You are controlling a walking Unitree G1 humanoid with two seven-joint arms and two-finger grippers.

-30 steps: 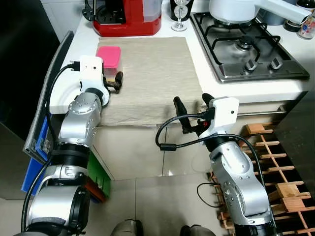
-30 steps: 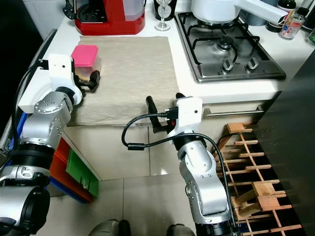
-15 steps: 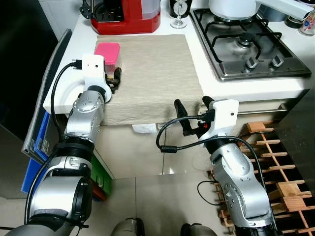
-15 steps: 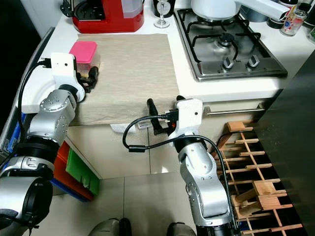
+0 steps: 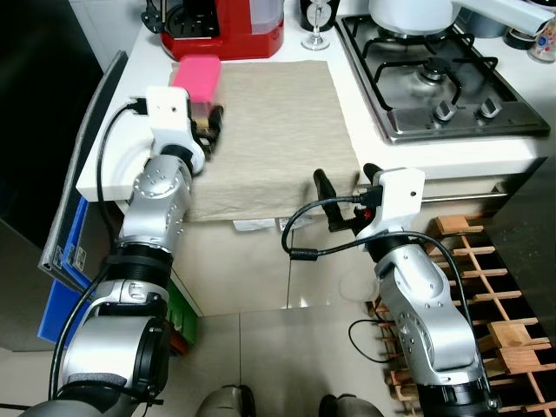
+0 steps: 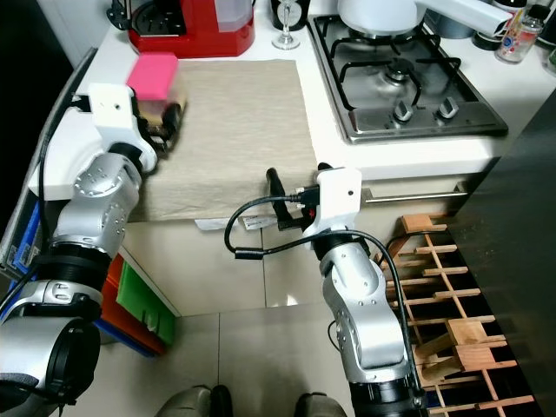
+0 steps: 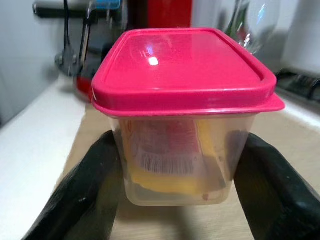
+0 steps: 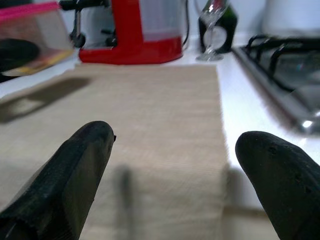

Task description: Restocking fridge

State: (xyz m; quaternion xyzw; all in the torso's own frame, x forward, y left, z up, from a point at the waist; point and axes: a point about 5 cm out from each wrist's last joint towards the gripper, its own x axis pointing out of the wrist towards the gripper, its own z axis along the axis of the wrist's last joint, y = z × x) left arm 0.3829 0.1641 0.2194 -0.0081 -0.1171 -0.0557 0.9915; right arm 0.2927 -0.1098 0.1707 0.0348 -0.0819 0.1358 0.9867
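A clear plastic container with a pink lid (image 5: 196, 80) holds yellow and red packaged food. My left gripper (image 5: 208, 122) is shut on it, one black finger (image 7: 85, 195) on each side wall. The container (image 7: 182, 100) hangs tilted just above the left part of the beige cloth (image 5: 269, 122) on the white counter. My right gripper (image 5: 346, 187) is open with nothing between its fingers. It hovers at the counter's front edge, level with the cloth (image 8: 150, 110).
A red coffee machine (image 5: 230, 26) and a wine glass (image 5: 314, 26) stand at the back of the counter. A gas hob (image 5: 434, 78) with a white pot (image 5: 408, 13) lies to the right. A wooden rack (image 5: 486, 287) is low on the right, blue and green crates (image 5: 65, 287) low on the left.
My left gripper has closed on the pink-lidded container and raised it off the cloth, tipping it. The right gripper has shifted slightly to the right.
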